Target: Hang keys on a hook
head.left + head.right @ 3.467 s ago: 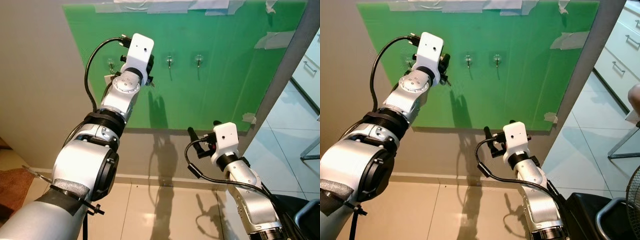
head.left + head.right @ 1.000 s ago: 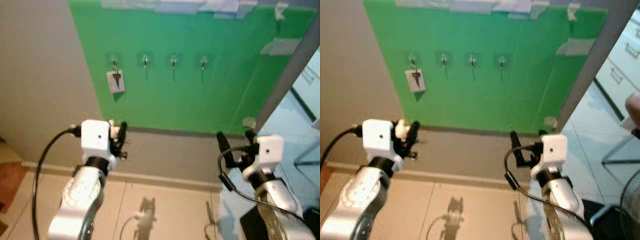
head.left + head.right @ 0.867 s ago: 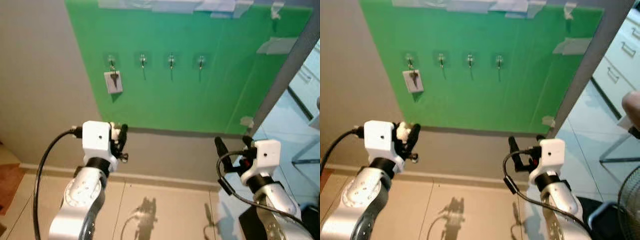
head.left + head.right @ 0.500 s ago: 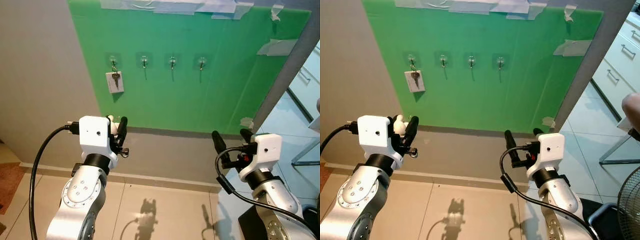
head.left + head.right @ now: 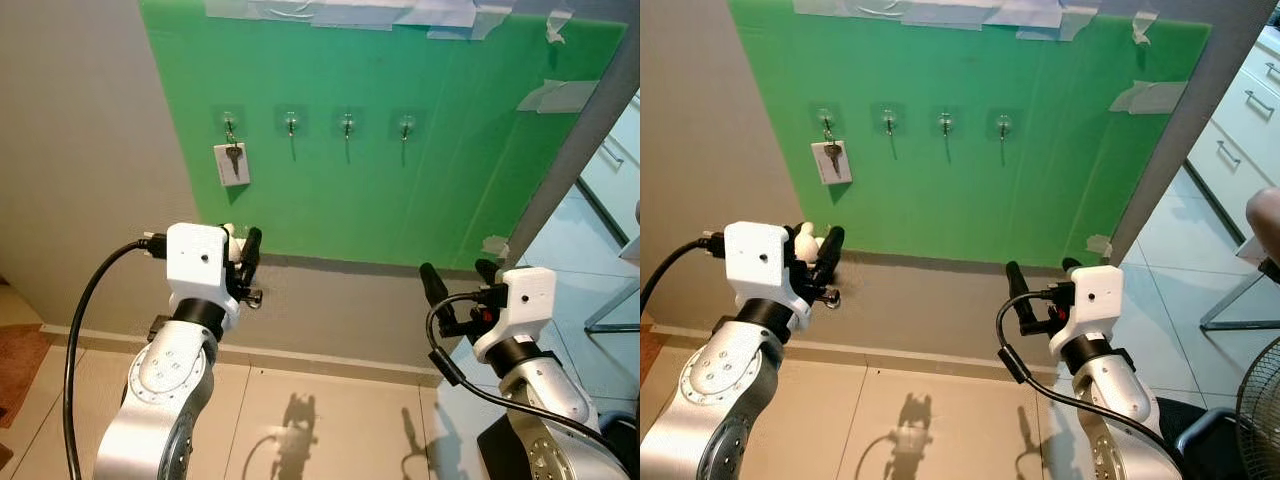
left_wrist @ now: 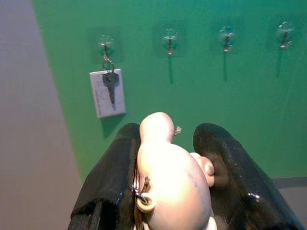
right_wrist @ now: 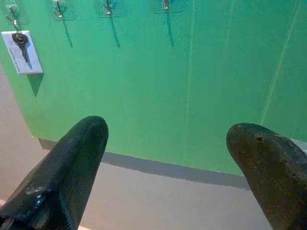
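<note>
A green board [image 5: 400, 200] on the wall carries a row of small clear hooks. A dark key with a white tag [image 5: 232, 163] hangs from the leftmost hook [image 5: 229, 122]; the other three hooks [image 5: 347, 124] are bare. My left gripper [image 5: 240, 252] is held below the board's lower left corner, shut on a cream keychain figure [image 6: 170, 177] with a metal ring [image 6: 139, 196] at its side. My right gripper [image 5: 460, 278] is held low at the right, open, with nothing between its fingers [image 7: 72, 163].
White cabinet drawers [image 5: 1240, 110] stand to the right past the grey wall edge. Part of a person [image 5: 1265, 215] shows at the right border, and a fan [image 5: 1260, 410] stands low at the right. Beige tile floor lies below, with a brown rug [image 5: 15, 350] at the left.
The left arm has come down from the hooks, where it was 3.5 s ago, to below the board. In the last half second it rose slightly. The right arm barely moved.
</note>
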`<state>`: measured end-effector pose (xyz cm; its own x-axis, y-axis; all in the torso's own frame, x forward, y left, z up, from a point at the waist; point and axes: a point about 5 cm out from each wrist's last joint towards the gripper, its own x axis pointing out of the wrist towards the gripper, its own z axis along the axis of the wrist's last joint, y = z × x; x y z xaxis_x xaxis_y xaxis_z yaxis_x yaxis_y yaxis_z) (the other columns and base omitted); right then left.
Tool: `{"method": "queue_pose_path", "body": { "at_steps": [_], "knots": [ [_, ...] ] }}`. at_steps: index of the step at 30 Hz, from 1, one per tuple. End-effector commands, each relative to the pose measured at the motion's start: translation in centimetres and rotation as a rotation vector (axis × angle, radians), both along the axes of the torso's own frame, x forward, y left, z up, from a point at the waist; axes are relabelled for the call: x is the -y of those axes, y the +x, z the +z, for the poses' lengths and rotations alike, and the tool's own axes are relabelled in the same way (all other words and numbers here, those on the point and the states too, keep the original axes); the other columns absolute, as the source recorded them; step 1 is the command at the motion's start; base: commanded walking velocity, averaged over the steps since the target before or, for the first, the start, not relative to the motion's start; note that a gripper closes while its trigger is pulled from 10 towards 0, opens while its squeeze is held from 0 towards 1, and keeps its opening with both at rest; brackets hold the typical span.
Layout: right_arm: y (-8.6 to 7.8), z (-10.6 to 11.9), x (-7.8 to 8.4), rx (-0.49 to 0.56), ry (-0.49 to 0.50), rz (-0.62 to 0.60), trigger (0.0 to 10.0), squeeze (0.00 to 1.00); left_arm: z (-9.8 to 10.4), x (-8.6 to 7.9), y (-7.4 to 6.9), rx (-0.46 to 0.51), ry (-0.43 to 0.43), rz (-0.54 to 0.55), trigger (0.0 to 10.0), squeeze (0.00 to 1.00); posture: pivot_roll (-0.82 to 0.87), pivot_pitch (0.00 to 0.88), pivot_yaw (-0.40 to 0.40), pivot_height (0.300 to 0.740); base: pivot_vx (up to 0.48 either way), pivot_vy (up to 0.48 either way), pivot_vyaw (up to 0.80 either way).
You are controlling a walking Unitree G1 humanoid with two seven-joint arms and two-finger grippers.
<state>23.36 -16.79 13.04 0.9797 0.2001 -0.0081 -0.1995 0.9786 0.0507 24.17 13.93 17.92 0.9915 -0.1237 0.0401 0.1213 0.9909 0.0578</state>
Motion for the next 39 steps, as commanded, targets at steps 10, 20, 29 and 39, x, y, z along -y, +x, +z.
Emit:
{"method": "queue_pose_path", "body": {
  "at_steps": [10,20,29,39],
  "knots": [
    [0.7,0.2,-0.2,0.002,-0.016,0.002,10.0,0.00,1.9,0.2,0.8,0.091,0.070,-0.010,0.0,0.00,-0.07,0.000,-0.011,0.740,0.480,0.000,0.00],
    [1.0,0.0,-0.6,-0.003,-0.017,0.010,10.0,0.00,2.0,-0.2,1.4,0.089,0.041,0.011,0.0,0.00,-0.07,0.000,-0.009,0.740,0.475,0.000,0.00],
    [0.9,-0.4,-0.7,-0.012,-0.016,0.013,10.0,0.00,2.2,0.0,1.6,0.102,0.045,-0.001,0.0,0.00,-0.07,0.000,-0.005,0.740,0.400,0.000,0.00],
    [0.8,-0.5,-1.1,-0.017,-0.015,0.018,10.0,0.00,4.0,-0.2,3.3,0.148,0.085,0.017,0.0,0.00,-0.08,0.000,0.001,0.740,0.030,0.000,0.00]
  ]
}}
